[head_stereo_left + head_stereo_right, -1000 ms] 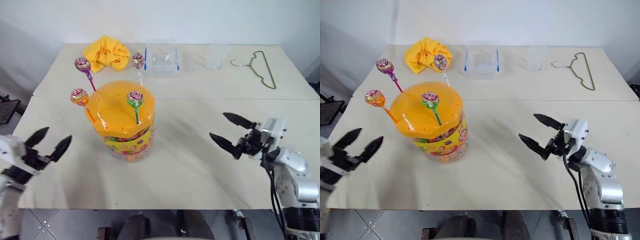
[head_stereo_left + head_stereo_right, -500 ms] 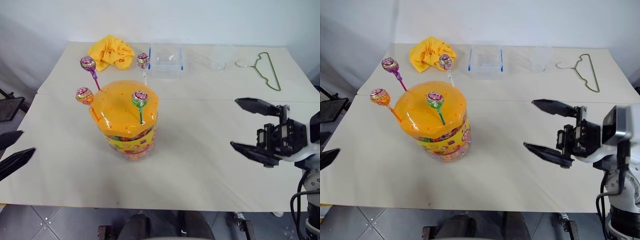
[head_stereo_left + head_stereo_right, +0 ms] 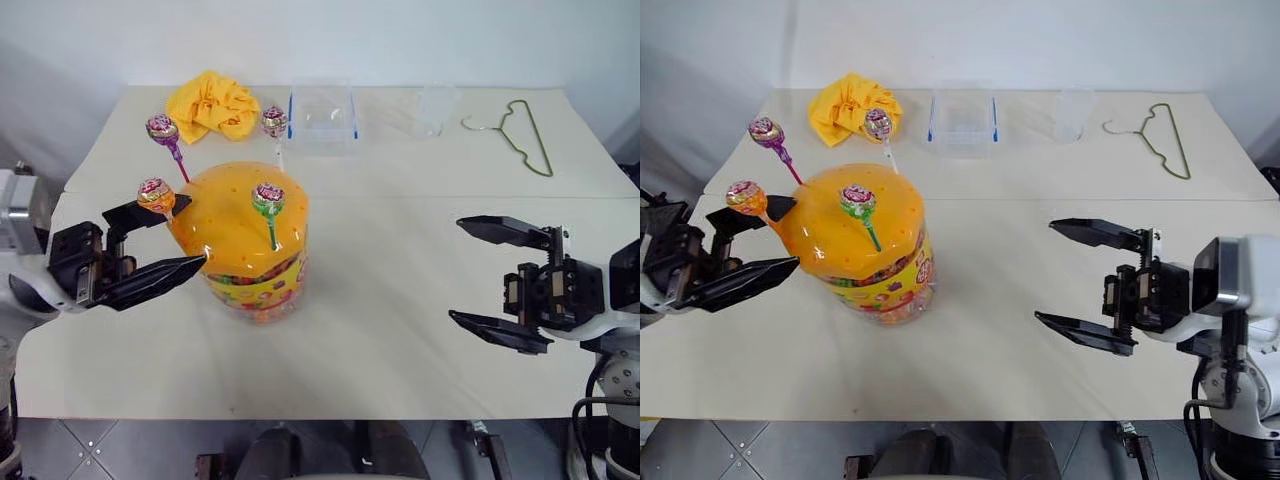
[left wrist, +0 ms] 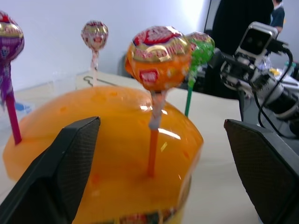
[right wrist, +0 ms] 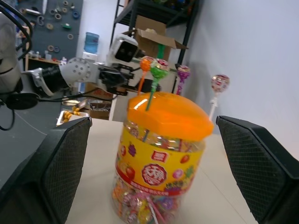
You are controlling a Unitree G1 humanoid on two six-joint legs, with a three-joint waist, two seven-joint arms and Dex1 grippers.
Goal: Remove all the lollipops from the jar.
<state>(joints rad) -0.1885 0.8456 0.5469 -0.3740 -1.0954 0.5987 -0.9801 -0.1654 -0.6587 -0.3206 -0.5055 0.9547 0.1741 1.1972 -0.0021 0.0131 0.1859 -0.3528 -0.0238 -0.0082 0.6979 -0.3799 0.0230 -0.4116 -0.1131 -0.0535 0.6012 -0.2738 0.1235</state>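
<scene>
Left gripper (image 3: 160, 240), fingers spread, flanks the orange lollipop (image 3: 155, 193) without touching; right gripper (image 3: 500, 283), also wide open, hangs well apart. 4 lollipops stand in the lid of the jar (image 3: 250, 240) on the table (image 3: 400, 330)

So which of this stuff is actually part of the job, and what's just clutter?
Job:
- jar
- orange lollipop
- purple lollipop
- green lollipop
- white-stick lollipop

Clutter:
- yellow cloth
- blue-trimmed clear box
- clear cup
- wire hanger
</scene>
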